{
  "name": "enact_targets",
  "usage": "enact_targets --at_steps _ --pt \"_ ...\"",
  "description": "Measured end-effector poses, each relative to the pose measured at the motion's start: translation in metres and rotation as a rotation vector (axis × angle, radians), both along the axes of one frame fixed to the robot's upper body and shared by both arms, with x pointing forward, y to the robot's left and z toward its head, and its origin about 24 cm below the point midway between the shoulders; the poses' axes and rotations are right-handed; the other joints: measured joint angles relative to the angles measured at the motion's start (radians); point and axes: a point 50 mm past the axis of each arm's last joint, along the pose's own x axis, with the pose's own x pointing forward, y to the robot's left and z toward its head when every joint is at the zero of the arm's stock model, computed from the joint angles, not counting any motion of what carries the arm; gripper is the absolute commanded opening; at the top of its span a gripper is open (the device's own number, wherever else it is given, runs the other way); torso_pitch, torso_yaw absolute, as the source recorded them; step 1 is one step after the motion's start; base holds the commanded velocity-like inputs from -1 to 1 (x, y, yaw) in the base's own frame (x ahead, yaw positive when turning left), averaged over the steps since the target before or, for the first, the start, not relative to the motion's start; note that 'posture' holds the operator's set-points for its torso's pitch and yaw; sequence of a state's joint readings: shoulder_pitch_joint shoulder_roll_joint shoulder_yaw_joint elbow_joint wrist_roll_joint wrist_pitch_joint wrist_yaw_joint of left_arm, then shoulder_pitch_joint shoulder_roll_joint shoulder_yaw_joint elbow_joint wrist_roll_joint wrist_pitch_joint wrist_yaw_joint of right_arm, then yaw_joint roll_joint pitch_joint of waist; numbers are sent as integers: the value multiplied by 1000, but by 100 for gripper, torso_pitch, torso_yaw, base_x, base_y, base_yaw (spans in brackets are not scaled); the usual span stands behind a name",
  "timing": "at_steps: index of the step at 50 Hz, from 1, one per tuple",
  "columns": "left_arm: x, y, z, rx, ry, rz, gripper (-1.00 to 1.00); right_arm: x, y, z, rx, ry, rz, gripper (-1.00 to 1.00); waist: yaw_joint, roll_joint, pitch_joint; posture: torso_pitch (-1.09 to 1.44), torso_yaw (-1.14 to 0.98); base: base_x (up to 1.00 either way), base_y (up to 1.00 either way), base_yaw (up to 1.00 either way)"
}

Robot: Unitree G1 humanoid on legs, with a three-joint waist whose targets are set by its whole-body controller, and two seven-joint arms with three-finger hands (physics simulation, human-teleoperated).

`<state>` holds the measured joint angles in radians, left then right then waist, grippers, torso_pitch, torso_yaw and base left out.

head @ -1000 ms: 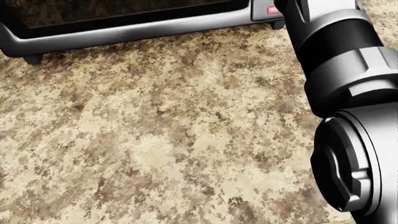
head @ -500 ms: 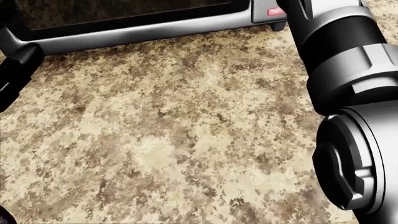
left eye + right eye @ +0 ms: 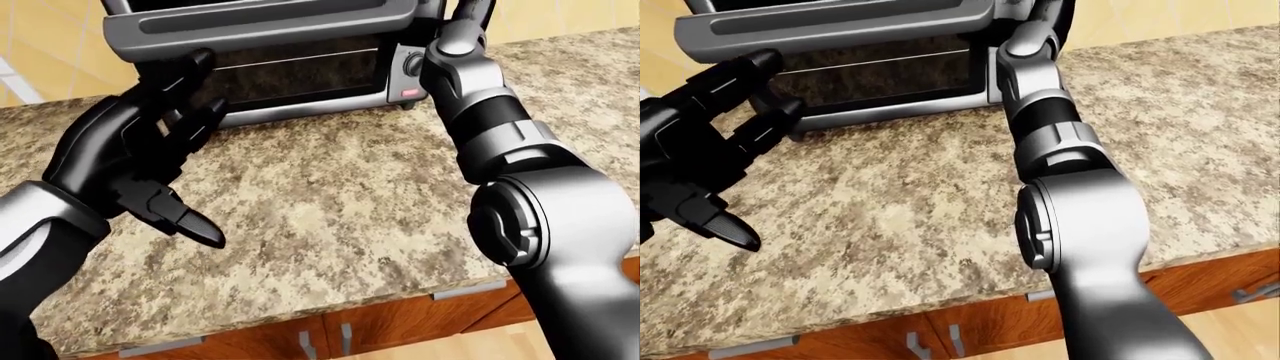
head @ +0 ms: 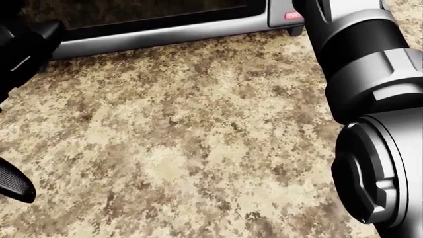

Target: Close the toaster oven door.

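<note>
Toaster oven [image 3: 280,60]: brushed-metal box, dark glass, at worktop's far edge; door [image 3: 270,22] a grey slab with long recessed bar, raised partway. Worktop [image 3: 330,202]: speckled tan granite, wood cabinets [image 3: 400,322] under near edge. Left hand [image 3: 140,161]: glossy black, fingers spread wide, empty, just beside oven's left corner. Right arm [image 3: 480,112] reaches past oven's right side; right hand cut off, state cannot be told. Head view shows oven's base strip, red button [image 4: 293,16], left fingertips.
</note>
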<state>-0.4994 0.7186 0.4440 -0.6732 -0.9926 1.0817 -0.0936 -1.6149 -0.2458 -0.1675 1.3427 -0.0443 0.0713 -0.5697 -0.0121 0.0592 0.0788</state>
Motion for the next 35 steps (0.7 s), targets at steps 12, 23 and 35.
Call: enact_targets --at_steps 12,23,35 --pt "9 -9 0 34 5 -38 100 0 -1 -2 9 7 -6 100 0 -6 0 0 0 0 0 0" --pt "18 -13 5 53 -8 -44 100 0 -2 -1 14 11 -7 100 0 -11 1 0 0 0 0 0" --pt "30 -16 14 61 -27 -37 100 0 -2 -3 17 10 -9 100 1 -18 0 0 0 0 0 0"
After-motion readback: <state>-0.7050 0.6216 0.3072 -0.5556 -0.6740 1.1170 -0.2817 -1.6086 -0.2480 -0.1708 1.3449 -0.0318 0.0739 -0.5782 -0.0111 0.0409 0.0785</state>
